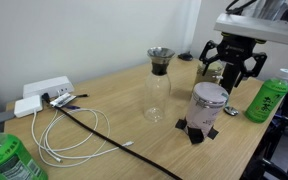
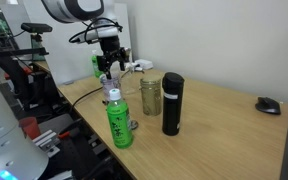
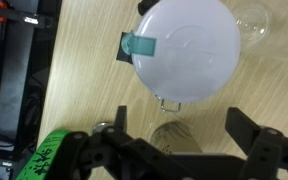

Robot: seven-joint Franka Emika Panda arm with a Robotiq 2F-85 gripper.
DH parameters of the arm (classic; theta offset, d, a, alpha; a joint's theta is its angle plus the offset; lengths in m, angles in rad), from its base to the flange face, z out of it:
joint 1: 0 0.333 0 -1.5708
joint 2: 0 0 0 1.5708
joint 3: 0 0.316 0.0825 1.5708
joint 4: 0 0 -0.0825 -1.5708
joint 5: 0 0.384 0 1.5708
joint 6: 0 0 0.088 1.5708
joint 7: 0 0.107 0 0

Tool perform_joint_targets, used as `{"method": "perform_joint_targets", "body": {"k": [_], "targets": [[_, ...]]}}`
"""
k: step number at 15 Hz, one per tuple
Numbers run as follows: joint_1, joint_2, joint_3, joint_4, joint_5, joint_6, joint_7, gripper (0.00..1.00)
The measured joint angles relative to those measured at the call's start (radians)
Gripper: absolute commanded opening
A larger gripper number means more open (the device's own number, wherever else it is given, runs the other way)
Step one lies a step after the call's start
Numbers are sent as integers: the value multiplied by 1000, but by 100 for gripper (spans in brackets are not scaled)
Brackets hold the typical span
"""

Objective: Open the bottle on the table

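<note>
Wrist view is showing the fingers (image 3: 241, 135) spread wide and holding nothing. The white cap (image 3: 184, 50) of the bottle (image 1: 206, 112) is lying just ahead of the fingertips, not yet between them. The bottle is standing on the wooden surface (image 1: 114, 85). For a sound grip, the arm is probably needing to advance until the cap is centring between the fingers, then lower squarely around its rim. Room is looking tight: a green bottle (image 3: 44, 160) is sitting near one finger by the surface's edge, and a glass carafe (image 1: 159, 85) is standing beyond the cap.
</note>
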Motion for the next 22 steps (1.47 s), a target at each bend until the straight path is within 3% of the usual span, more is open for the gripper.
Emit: {"method": "perform_joint_targets", "body": {"k": [14, 18, 19, 21, 22], "targets": [[-14, 43, 41, -16, -175, 94, 276, 100], [-14, 46, 40, -16, -178, 94, 308, 100], [-14, 48, 40, -16, -178, 94, 313, 96], [-14, 51, 40, -16, -178, 94, 321, 71], [-14, 51, 40, -16, -178, 95, 324, 68]]}}
